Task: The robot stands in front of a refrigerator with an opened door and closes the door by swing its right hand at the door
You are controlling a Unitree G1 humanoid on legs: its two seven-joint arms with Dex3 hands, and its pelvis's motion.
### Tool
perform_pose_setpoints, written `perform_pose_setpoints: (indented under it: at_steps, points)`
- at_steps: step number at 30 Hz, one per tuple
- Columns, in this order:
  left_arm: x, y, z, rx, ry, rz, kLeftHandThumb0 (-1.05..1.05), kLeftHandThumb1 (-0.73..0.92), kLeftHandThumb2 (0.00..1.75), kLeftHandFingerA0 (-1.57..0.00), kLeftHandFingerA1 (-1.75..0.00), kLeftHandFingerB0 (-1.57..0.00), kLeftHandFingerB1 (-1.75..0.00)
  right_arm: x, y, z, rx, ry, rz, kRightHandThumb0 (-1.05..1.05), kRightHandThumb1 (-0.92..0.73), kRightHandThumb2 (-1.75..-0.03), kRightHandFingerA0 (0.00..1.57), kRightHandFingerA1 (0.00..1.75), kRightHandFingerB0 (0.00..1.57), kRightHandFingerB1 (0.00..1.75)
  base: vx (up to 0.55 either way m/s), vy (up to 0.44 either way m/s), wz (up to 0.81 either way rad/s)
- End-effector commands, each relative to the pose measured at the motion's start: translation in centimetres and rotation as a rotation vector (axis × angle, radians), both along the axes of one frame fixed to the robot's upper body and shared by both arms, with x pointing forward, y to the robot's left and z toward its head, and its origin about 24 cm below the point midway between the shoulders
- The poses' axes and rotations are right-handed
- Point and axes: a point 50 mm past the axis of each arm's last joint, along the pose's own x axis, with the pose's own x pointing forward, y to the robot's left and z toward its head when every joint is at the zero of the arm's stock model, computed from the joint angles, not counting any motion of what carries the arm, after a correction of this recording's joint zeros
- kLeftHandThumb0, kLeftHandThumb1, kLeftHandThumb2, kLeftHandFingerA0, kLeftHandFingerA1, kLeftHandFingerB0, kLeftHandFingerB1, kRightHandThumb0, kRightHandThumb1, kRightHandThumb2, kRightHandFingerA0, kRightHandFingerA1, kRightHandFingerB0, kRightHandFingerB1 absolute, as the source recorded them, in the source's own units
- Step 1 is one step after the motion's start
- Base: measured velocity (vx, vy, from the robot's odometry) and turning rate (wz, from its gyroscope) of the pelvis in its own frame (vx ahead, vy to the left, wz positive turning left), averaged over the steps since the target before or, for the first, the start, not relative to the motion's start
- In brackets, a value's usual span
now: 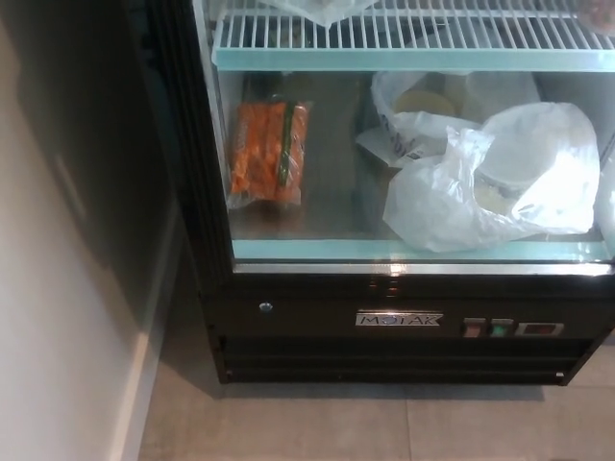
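No robot hand visible; refrigerator (288, 327) glass front shows carrot bag (269, 149), white bags (500, 182)

Fridge (317, 331): glossy black front panel with a small shiny metal nameplate (400, 319); wire shelf (404, 29) coated white, edged in smooth pale-green plastic. Carrots (269, 149) sealed in clear, shiny plastic film; bags (500, 182) of thin, crinkled, translucent white plastic. Floor (336, 427) of matt grey tile, wall (58, 317) smooth and matt

Dim, soft-focus view, bright glare on white plastic bags (509, 173), deep shadow at left.
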Motion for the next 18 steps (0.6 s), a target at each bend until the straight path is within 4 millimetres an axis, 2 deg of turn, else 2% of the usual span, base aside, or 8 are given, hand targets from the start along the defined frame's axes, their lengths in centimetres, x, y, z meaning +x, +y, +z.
perform_pose_setpoints:
  at_steps: [1, 2, 3, 7, 8, 9, 12, 18]
  points:
    - [-0.7, 0.8, 0.1, 0.031, 0.012, -0.013, -0.53, 0.63, 0.93, -0.36, -0.52, -0.26, -0.46, -4.9, -4.5, -2.5, -0.098, 0.185, -0.391, -0.53, -0.77, -0.64, 0.47, 0.36, 0.45, 0.35, 0.00, 0.000, 0.00]
    - [-0.6, 0.9, 0.1, 0.028, 0.009, -0.011, -0.51, 0.62, 0.93, -0.36, -0.52, -0.25, -0.46, -4.9, -4.8, -2.6, -0.094, 0.217, -0.428, -0.62, -0.69, -0.98, 0.37, 0.50, 0.32, 0.47, 0.00, 0.000, 0.00]
    - [-0.6, 0.9, 0.2, 0.029, 0.008, -0.010, -0.52, 0.62, 0.92, -0.35, -0.51, -0.26, -0.45, -5.1, -5.3, -2.7, -0.082, 0.252, -0.488, -0.67, -0.69, -0.97, 0.32, 0.48, 0.26, 0.44, 0.00, 0.000, 0.00]
    - [-0.4, 0.9, 0.2, 0.030, 0.006, -0.009, -0.53, 0.62, 0.91, -0.35, -0.51, -0.26, -0.45, -5.5, -6.1, -2.8, -0.053, 0.315, -0.600, -0.67, -0.69, -0.97, 0.31, 0.48, 0.24, 0.44, 0.00, 0.000, 0.00]
    - [-0.4, 0.9, 0.2, 0.031, 0.007, 0.000, -0.54, 0.62, 0.91, -0.34, -0.50, -0.26, -0.45, -5.7, -6.3, -2.9, -0.040, 0.338, -0.642, -0.59, -0.82, -0.64, 0.37, 0.34, 0.31, 0.31, 0.00, 0.000, 0.00]
    - [-0.5, 0.9, 0.2, 0.031, 0.008, 0.000, -0.54, 0.63, 0.92, -0.35, -0.50, -0.26, -0.45, -6.0, -6.5, -3.0, -0.031, 0.356, -0.671, -0.64, -0.76, -0.69, 0.43, 0.37, 0.34, 0.33, 0.00, 0.000, 0.00]
    - [-0.5, 0.9, 0.2, 0.030, 0.007, -0.011, -0.54, 0.64, 0.92, -0.35, -0.51, -0.27, -0.46, -6.6, -7.1, -3.0, -0.030, 0.422, -0.724, -0.56, -0.81, -0.65, 0.55, 0.38, 0.48, 0.35, 0.00, 0.000, 0.00]
    - [-0.1, 0.9, 0.3, 0.034, -0.004, -0.006, -0.54, 0.63, 0.92, -0.35, -0.50, -0.28, -0.46, -6.6, -7.6, -2.9, -0.063, 0.491, -0.734, -0.57, -0.81, -0.65, 0.63, 0.40, 0.58, 0.38, 0.00, 0.000, 0.00]
